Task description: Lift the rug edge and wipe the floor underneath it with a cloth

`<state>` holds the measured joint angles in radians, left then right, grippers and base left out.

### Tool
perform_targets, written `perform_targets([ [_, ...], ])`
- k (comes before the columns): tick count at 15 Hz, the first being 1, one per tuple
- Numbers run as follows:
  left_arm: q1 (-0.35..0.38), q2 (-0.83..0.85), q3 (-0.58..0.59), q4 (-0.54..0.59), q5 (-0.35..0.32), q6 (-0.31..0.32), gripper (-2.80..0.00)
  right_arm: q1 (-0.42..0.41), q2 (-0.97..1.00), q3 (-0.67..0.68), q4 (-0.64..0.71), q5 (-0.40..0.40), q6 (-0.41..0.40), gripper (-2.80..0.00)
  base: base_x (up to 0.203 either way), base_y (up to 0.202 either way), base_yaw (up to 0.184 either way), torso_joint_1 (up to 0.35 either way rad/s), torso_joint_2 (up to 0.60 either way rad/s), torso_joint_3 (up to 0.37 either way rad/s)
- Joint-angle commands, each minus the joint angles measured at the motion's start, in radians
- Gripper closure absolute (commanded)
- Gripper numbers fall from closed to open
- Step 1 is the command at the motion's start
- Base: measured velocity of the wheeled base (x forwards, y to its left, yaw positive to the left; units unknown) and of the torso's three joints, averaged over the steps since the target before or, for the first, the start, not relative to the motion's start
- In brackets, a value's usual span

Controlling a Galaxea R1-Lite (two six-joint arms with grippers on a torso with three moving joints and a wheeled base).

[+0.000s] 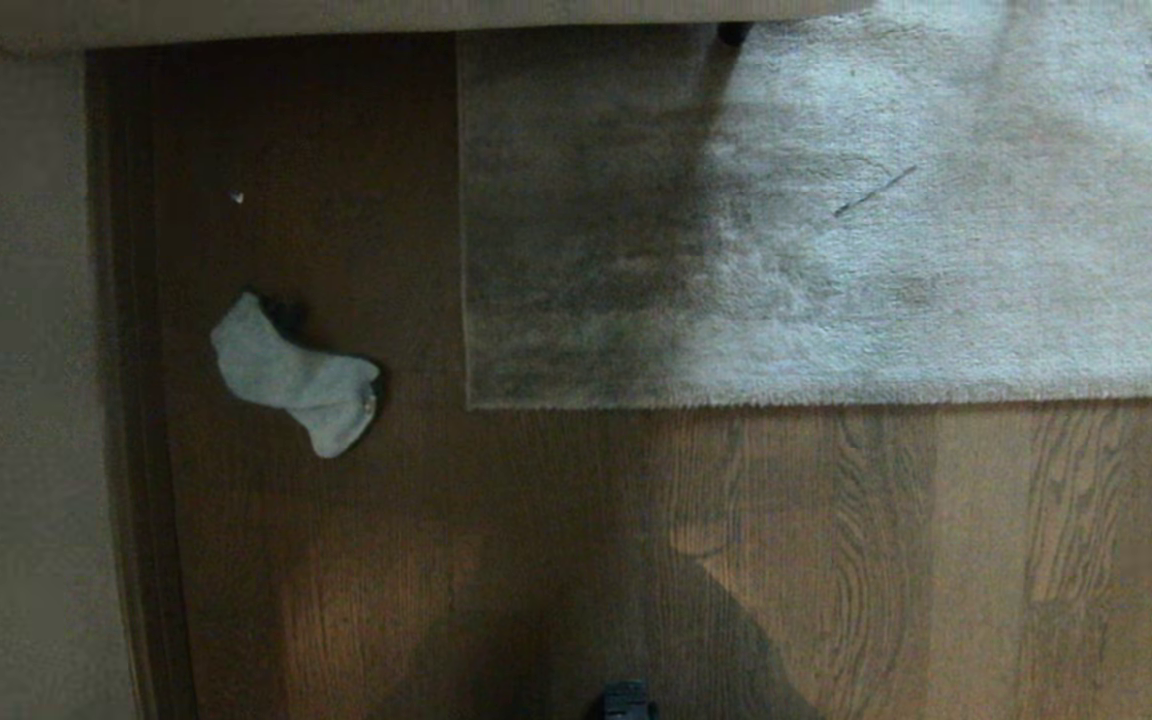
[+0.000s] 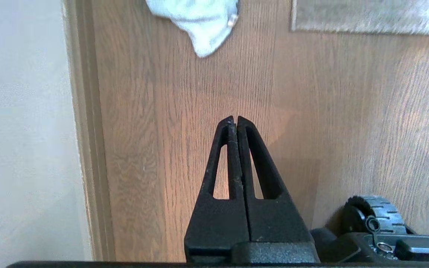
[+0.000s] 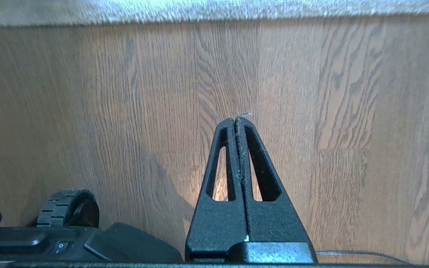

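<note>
Brown wood floor (image 1: pixel 556 560) fills your head view. You haven't started: the cloth (image 1: pixel 298 378) lies at left, the rug edge (image 1: pixel 736 402) flat across the middle. Left gripper (image 2: pixel 234 120) and right gripper (image 3: pixel 237 121) are pressed together, empty. Next, open one over the cloth.

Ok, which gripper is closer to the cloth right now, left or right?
Left. The left gripper, shut and empty, hangs over bare floor with the cloth just ahead of its tips. The right gripper, also shut, faces the rug edge; no cloth shows in its view.
</note>
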<state>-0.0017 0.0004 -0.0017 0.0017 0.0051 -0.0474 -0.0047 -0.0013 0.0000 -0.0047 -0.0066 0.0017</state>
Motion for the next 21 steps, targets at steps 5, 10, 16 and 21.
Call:
perform_targets([
  [5, 0.000, 0.000, 0.000, 0.000, 0.000, -0.003, 0.00, 0.002, 0.001, 0.000, -0.001, 0.000, 0.000, 0.00, 0.000, 0.000, 0.000, 0.003, 0.00, 0.203],
  [10, 0.000, 0.000, 0.000, 0.000, 0.001, -0.002, 0.00, 0.000, 0.001, 0.000, -0.001, 0.000, 0.000, 0.00, 0.000, 0.000, 0.000, 0.001, 0.00, 0.201],
  [16, 0.000, 0.000, 0.000, 0.000, 0.001, -0.002, 0.00, 0.000, 0.001, 0.000, -0.001, 0.000, 0.000, 0.00, 0.000, 0.000, 0.000, 0.003, 0.00, 0.203],
  [21, 0.000, 0.000, 0.000, 0.000, 0.001, -0.003, 0.00, 0.000, 0.001, 0.000, 0.000, 0.000, 0.000, 0.00, 0.000, 0.000, 0.000, 0.004, 0.00, 0.199],
])
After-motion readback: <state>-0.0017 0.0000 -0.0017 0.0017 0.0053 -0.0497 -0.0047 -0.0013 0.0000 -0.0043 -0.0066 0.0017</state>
